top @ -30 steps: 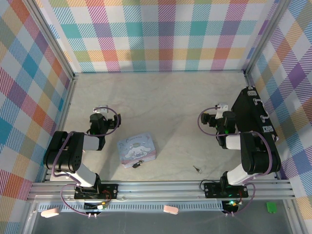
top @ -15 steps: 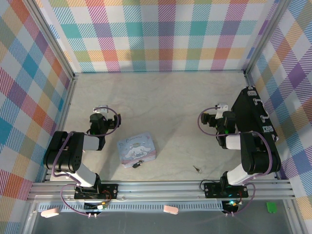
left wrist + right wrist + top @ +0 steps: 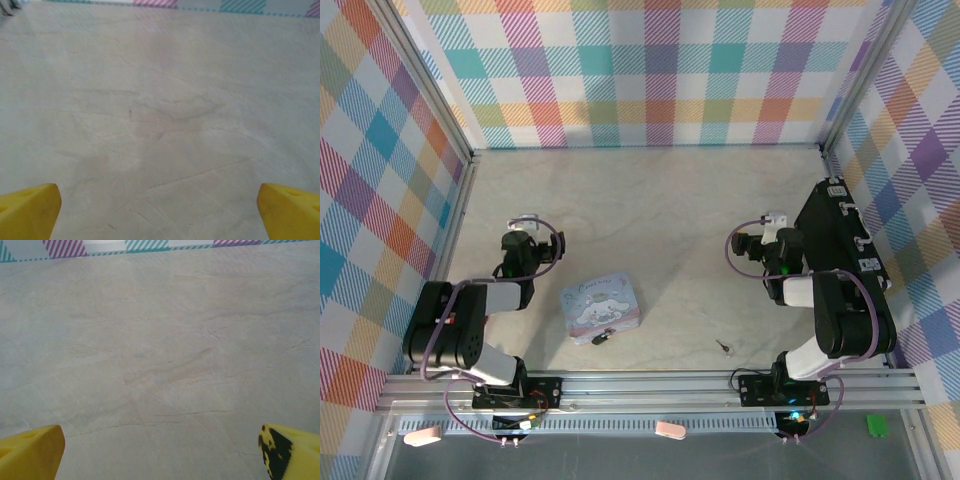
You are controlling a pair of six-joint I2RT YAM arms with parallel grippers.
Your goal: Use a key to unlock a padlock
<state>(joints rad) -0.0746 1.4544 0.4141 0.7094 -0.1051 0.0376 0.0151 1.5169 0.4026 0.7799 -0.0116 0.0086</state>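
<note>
My pincers, left and right, both stand wide open and empty above the counter. The padlock sits at a tin's near edge, nearer me and to the right of the left pincer. The key lies nearer me and to the left of the right pincer.

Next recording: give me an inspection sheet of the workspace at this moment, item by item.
Surface: pale marbled table, no spills seen.
Job's things: padlock at the near edge of the tin; key lying apart on the table, to the tin's right.
Clutter: black case by the right wall; pink bits and a green bit on the near ledge.
Grippers: left gripper open, nothing between its fingers; right gripper open, likewise empty; both away from padlock and key.
Cables: purple cable loops at each wrist, not touching the job's things.
Surroundings: plaid walls, metal frame rail.
</note>
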